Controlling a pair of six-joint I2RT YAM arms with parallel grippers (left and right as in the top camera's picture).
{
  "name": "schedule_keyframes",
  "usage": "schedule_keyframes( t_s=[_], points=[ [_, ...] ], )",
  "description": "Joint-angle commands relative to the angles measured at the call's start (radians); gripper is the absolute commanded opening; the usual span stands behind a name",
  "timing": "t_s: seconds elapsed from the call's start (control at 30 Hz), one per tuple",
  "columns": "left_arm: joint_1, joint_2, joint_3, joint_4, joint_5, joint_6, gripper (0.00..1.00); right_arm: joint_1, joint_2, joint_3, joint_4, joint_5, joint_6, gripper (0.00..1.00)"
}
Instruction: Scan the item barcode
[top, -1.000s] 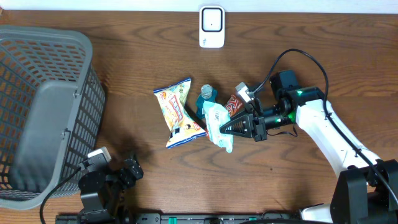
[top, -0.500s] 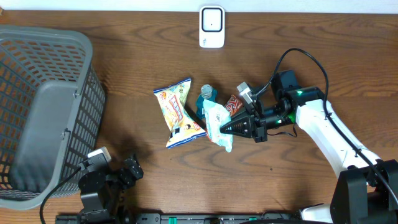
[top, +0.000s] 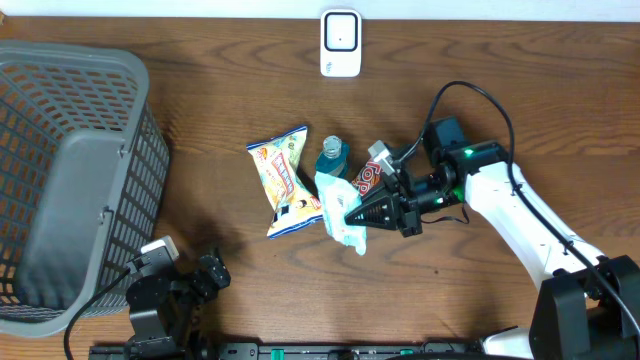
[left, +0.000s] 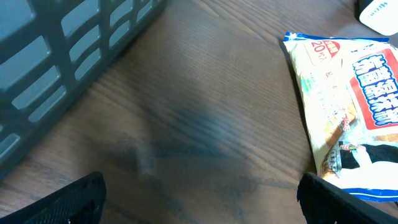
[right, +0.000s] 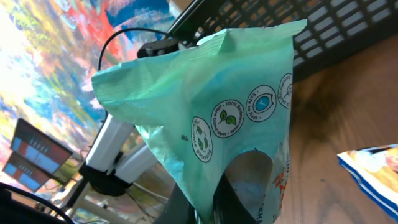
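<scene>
Now | our right hand (top: 356, 211) pinches the pale green packet (right: 205, 106) above the worktop (top: 480, 80), just beside the snack bag (top: 285, 180) | our left hand (top: 208, 272) spread wide, empty, near the grey basket (top: 70, 170).

Overhead looks down; right wrist close behind pouch (right: 205, 106).
</scene>
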Motion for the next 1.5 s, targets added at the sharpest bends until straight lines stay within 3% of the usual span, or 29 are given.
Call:
schedule_keyframes(
  t_s=[0.0,0.6,0.7,0.87,1.17,1.33,1.47],
  points=[
    [0.002,-0.006,0.009,-0.003,-0.006,0.009,0.98,0.022,-0.015,0.006,-0.016,-0.05,-0.018,0.01],
    [0.002,-0.006,0.009,-0.003,-0.006,0.009,0.98,0.027,-0.271,0.006,-0.183,0.098,-0.042,0.01],
    [0.002,-0.006,0.009,-0.003,-0.006,0.009,0.98,0.027,-0.336,0.006,-0.296,0.159,-0.115,0.01],
    [0.002,-0.006,0.008,-0.003,-0.006,0.009,0.98,0.027,-0.422,0.006,-0.515,0.188,-0.379,0.01],
    [0.002,-0.006,0.009,-0.003,-0.006,0.009,0.98,0.027,-0.439,-0.003,-0.497,0.274,-0.403,0.01],
    [0.002,-0.006,0.008,-0.003,-0.006,0.009,0.98,0.026,-0.439,-0.003,-0.391,0.349,-0.332,0.01],
    [0.002,-0.006,0.008,-0.003,-0.006,0.009,0.98,0.027,-0.439,-0.003,-0.207,0.5,-0.008,0.01]
  ],
)
